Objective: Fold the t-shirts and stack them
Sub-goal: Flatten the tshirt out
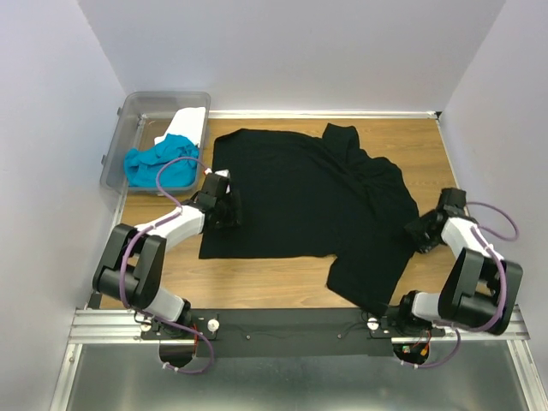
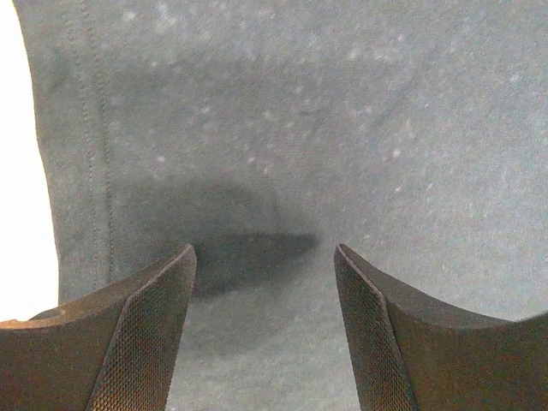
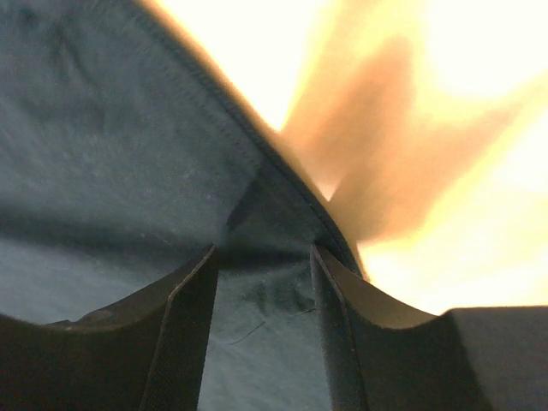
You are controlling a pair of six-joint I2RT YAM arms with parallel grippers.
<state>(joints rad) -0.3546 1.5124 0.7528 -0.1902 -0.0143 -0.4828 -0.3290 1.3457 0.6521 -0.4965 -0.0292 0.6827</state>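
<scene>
On the wooden table (image 1: 265,278) I count three t-shirts, one of each colour. The single black t-shirt (image 1: 317,197) is the only one laid out. It is spread across the middle of the table, mostly flat on its left half and rumpled on its right, with one corner hanging down towards the near edge. The turquoise t-shirt (image 1: 158,167) and the white t-shirt (image 1: 190,124) are both bunched up inside the one clear plastic bin (image 1: 137,111) at the far left corner, with the white one behind the turquoise. I have two arms working, one on each side of the black shirt. My left gripper (image 1: 228,208) sits at the shirt's left edge. From its wrist camera the left gripper (image 2: 265,253) has its jaws spread wide, with flat black cloth below them and a stitched hem running down the left. My right gripper (image 1: 415,231) is at the shirt's right edge. In that wrist view the right gripper (image 3: 261,250) also has its jaws parted, the shirt's seamed edge lies across the gap between them, and I see nothing pinched.
</scene>
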